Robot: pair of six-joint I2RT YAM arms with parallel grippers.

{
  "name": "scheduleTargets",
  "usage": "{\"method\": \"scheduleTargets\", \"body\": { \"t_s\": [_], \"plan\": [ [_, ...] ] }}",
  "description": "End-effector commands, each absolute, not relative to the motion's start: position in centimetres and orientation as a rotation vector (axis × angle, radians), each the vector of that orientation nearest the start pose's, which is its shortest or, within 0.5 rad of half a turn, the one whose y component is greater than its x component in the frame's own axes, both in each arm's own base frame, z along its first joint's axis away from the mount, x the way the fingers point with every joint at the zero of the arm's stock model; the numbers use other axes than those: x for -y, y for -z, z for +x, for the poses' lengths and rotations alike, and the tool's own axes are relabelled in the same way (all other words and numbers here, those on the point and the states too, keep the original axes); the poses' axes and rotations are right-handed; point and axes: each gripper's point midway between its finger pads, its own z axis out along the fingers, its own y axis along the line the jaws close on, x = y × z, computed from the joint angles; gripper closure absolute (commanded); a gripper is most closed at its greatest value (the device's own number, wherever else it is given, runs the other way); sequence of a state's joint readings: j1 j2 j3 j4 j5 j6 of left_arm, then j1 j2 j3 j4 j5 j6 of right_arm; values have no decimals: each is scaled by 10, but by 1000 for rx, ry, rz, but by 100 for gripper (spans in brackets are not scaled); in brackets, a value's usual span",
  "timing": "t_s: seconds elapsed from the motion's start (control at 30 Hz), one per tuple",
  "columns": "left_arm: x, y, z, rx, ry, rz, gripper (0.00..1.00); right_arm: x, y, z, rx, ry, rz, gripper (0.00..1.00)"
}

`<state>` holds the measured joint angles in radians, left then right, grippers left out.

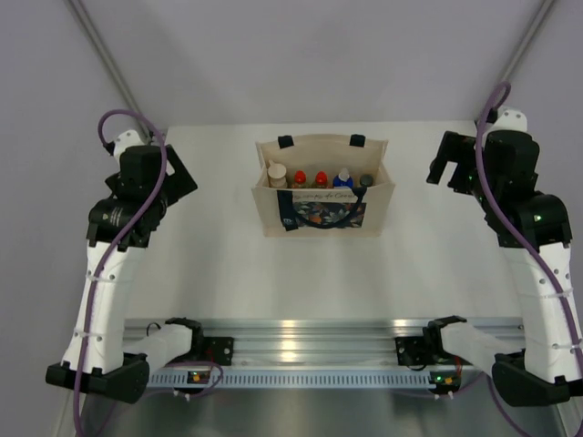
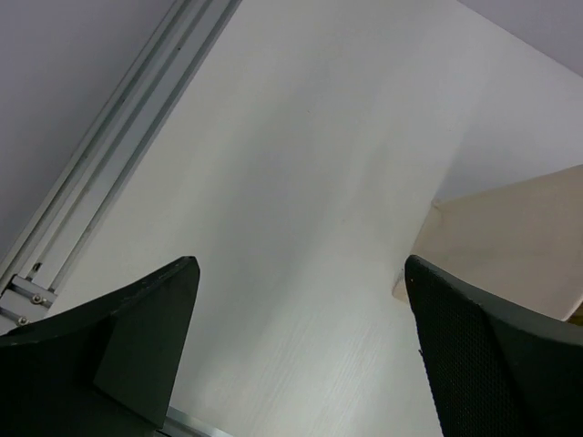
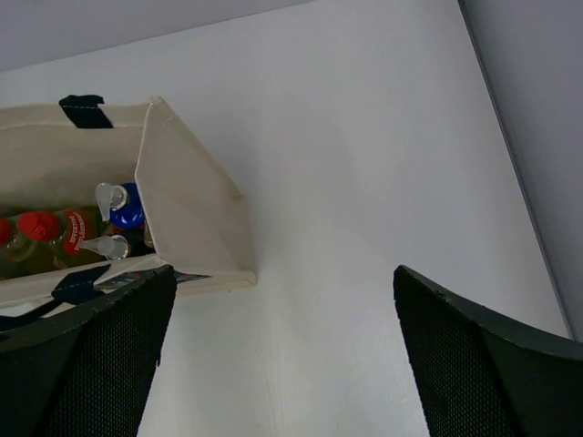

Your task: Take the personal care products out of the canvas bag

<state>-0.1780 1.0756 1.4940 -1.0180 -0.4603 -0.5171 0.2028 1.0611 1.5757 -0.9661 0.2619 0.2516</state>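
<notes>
The personal care products (image 1: 321,178) stand in the canvas bag (image 1: 378,211), which is upright on the table (image 1: 228,282) between both grippers. The left gripper (image 1: 182,177) and right gripper (image 1: 446,168) hover spread wide and empty, each well apart from the bag. The right wrist view looks down on red caps (image 3: 38,225) and a blue cap (image 3: 133,202). The left wrist view catches only the bag's outer corner and a metal rail (image 2: 109,155).

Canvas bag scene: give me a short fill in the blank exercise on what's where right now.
1. The bottles stand ____ the canvas bag.
2. Exactly two of them have ____ caps.
3. The left gripper and the right gripper are both ____, holding nothing.

Missing words: inside; red; open
</notes>
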Motion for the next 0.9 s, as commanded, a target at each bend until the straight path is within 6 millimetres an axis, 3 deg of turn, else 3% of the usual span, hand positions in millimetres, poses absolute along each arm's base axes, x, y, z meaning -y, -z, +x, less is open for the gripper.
{"method": "scheduleTargets", "body": {
  "t_s": [0.0, 0.2, 0.5, 0.67, 0.73, 0.77, 0.87],
  "plan": [
    [-1, -346, 281, -1983, 7, -644, 1, -20, -381, 274, -1956, -22, 229, 1],
    [18, -346, 290, -2002, 137, -682, 1, -22, -381, 275, -1958, -32, 214, 0],
    [107, -332, 320, -2178, 645, -706, 1, -39, -370, 283, -2000, -127, 210, 1],
    [135, -327, 320, -2197, 710, -807, 1, -50, -364, 282, -2026, -195, 202, 1],
    [135, -323, 320, -2151, 674, -922, 1, -50, -360, 282, -2033, -199, 209, 1],
    [146, -322, 317, -2151, 694, -949, 1, -51, -358, 281, -2038, -202, 217, 0],
    [161, -317, 318, -2144, 658, -957, 3, -53, -356, 280, -2042, -222, 220, 0]
  ]
}}
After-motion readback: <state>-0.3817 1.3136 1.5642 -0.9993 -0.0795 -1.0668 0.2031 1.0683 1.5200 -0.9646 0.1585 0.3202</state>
